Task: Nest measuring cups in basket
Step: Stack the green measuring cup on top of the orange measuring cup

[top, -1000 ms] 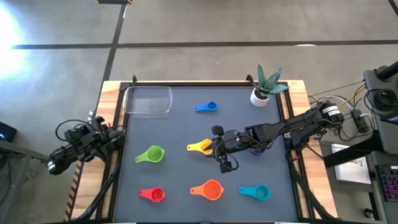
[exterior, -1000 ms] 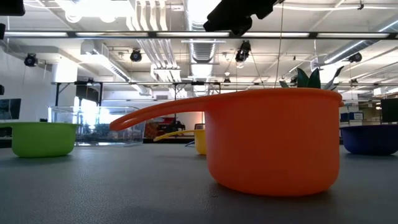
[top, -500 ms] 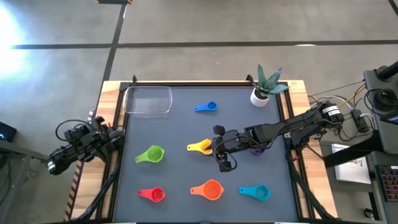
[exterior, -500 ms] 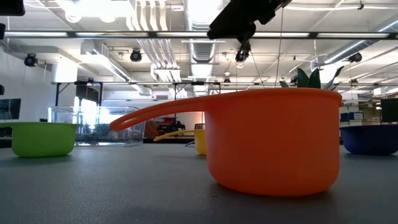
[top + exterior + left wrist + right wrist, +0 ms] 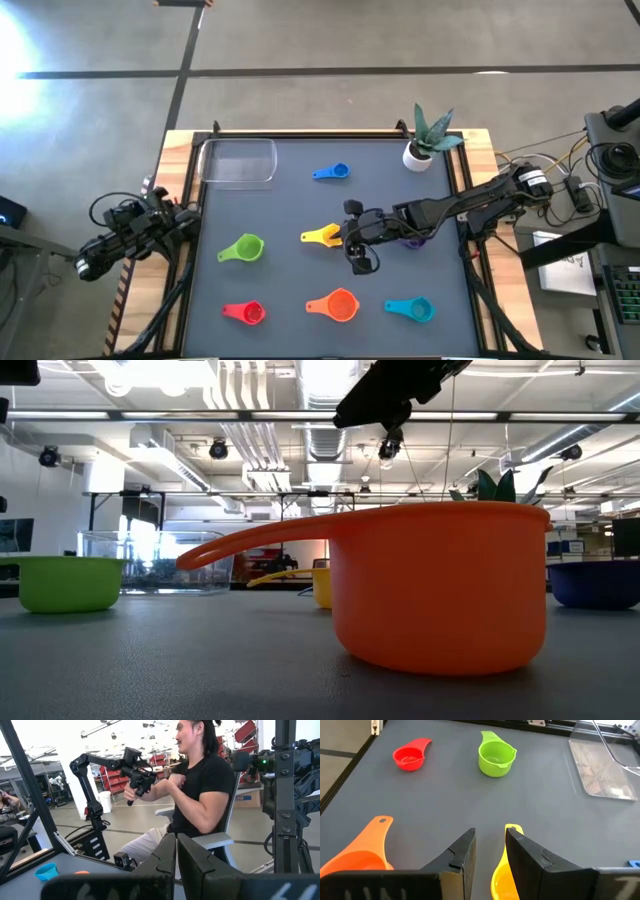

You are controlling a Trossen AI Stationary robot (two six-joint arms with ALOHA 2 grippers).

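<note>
Several measuring cups stand apart on the dark mat: blue (image 5: 332, 172), yellow (image 5: 322, 236), green (image 5: 243, 248), red (image 5: 245, 313), orange (image 5: 335, 305) and teal (image 5: 410, 310). A purple one (image 5: 412, 242) is mostly hidden under my right arm. The clear basket (image 5: 238, 160) sits at the far left corner with nothing in it. My right gripper (image 5: 490, 851) hovers open above the mat, right beside the yellow cup (image 5: 502, 870), nothing between its fingers. My left gripper (image 5: 176, 851) is shut and parked off the table's left edge.
A small white pot with a plant (image 5: 420, 148) stands at the far right corner. The orange cup (image 5: 440, 585) fills the low view close to the near edge. A seated person (image 5: 200, 795) shows beyond the table in the left wrist view.
</note>
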